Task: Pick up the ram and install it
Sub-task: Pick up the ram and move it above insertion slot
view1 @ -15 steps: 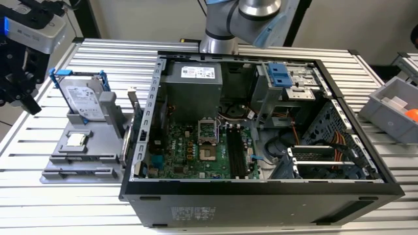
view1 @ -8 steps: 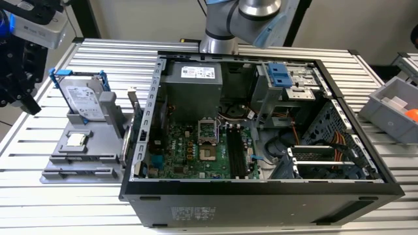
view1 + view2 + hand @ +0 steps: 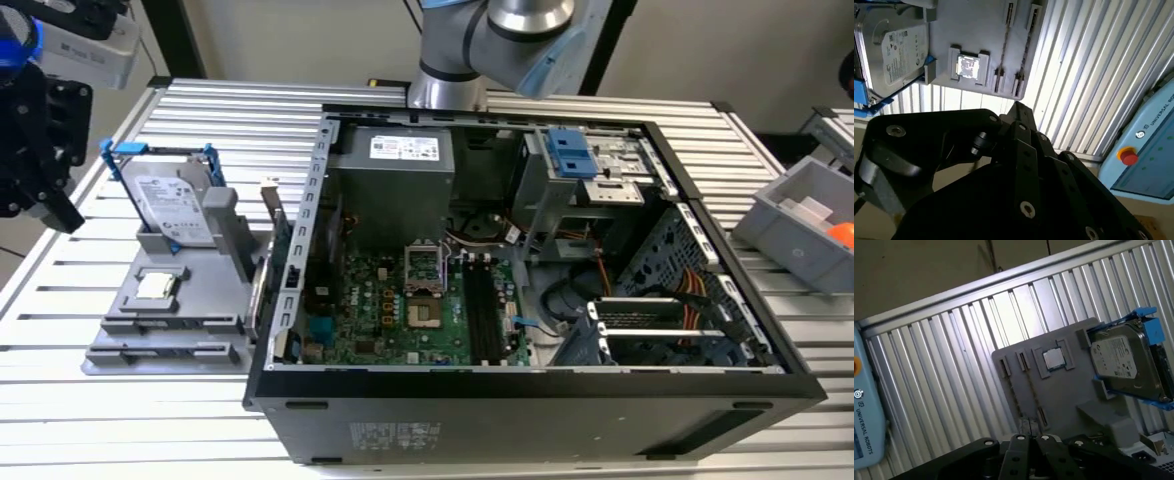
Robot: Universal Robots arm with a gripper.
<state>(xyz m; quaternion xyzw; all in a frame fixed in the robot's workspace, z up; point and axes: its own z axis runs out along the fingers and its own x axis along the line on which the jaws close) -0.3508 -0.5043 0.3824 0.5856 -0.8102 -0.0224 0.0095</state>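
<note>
Ram (image 3: 1027, 47): thin dark strip, edge-on in gray holder (image 3: 969, 25).

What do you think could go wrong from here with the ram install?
The gripper hangs near the grey fixture, close by the hard drive and processor chip; a descent off line might strike them. The long black motherboard slots lie deep in the case, beside a cable bundle, so the approach looks tight.
</note>
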